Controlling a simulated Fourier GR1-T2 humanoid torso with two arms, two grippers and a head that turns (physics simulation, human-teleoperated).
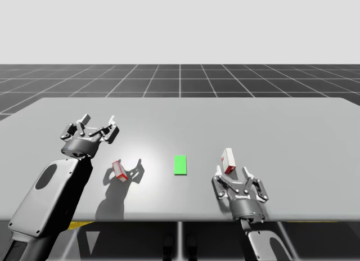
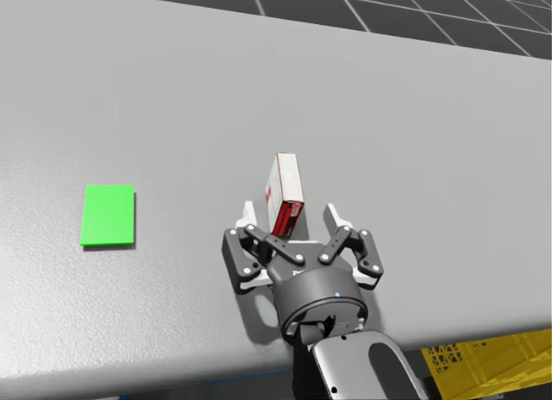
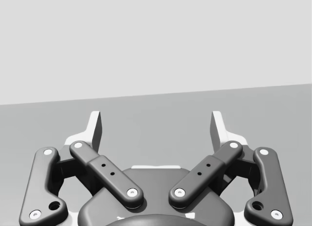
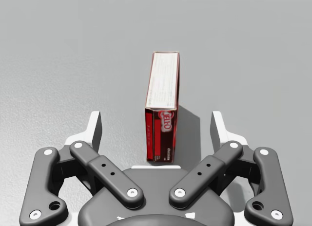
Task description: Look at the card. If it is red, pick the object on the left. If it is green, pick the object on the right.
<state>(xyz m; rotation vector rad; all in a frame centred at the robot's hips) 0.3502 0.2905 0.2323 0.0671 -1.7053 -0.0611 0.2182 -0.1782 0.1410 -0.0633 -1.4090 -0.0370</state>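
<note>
— Red and white cardboard box (image 4: 161, 109) stands up on the grey table (image 1: 292, 126), right of the flat green card (image 1: 180, 165). Why is my right gripper (image 4: 156, 126) there?
— Green means take the right one, I think. Its fingers are wide apart, one on each side of the box. They do not touch it.
— And my left gripper (image 1: 97, 126)?
— It hangs wide open over the table and holds nothing. It is not at the other red and white box (image 1: 118, 170).
— Any bins?
— A yellow crate (image 2: 483, 357) peeks out below the table edge. I cannot tell what is inside.

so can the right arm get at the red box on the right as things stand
Probably yes. The right pincer is open, and the upright red box stands between its fingers, touching neither. Nothing else stands on the table near it.
</note>
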